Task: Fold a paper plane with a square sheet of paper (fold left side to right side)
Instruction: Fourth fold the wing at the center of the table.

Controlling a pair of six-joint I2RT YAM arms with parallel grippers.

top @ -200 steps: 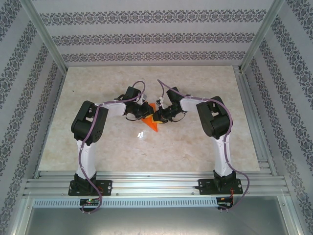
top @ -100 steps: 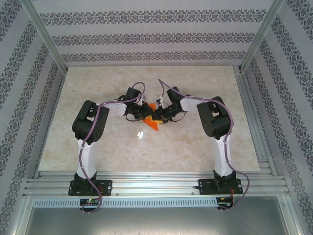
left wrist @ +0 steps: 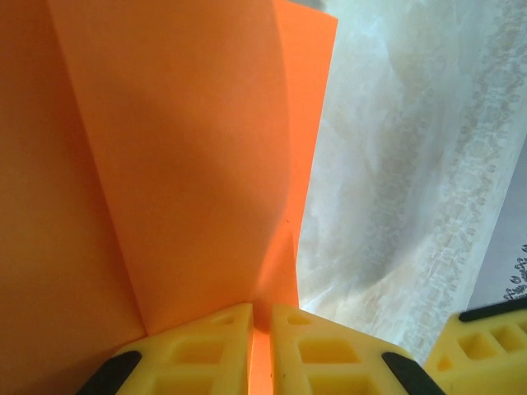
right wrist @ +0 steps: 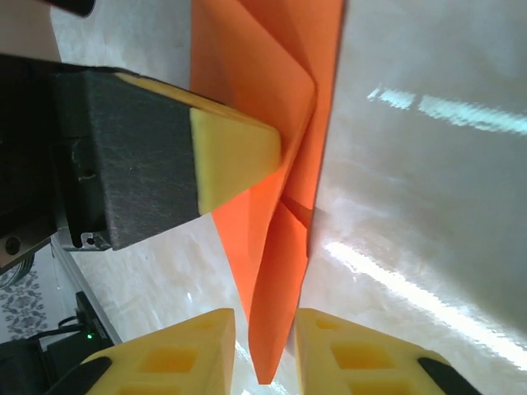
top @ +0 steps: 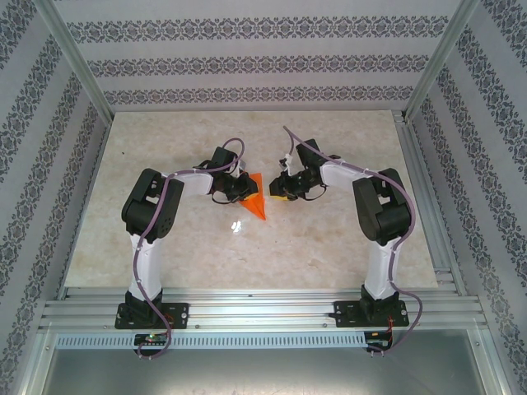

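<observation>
One orange plane [top: 255, 202], two end effectors: left end effector [left wrist: 262, 329] clamps its edge; right end effector [right wrist: 263, 325] hovers near its tip, jaws slightly apart, gripping nothing.

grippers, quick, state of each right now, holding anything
left gripper: shut on the orange paper.
right gripper: open a little, gripping nothing; the paper's tip shows loose in the gap.

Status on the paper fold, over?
Left gripper jaws shut on orange paper. Right gripper jaws parted, gripping nothing. Paper creased to a point. Nothing blocking.
</observation>
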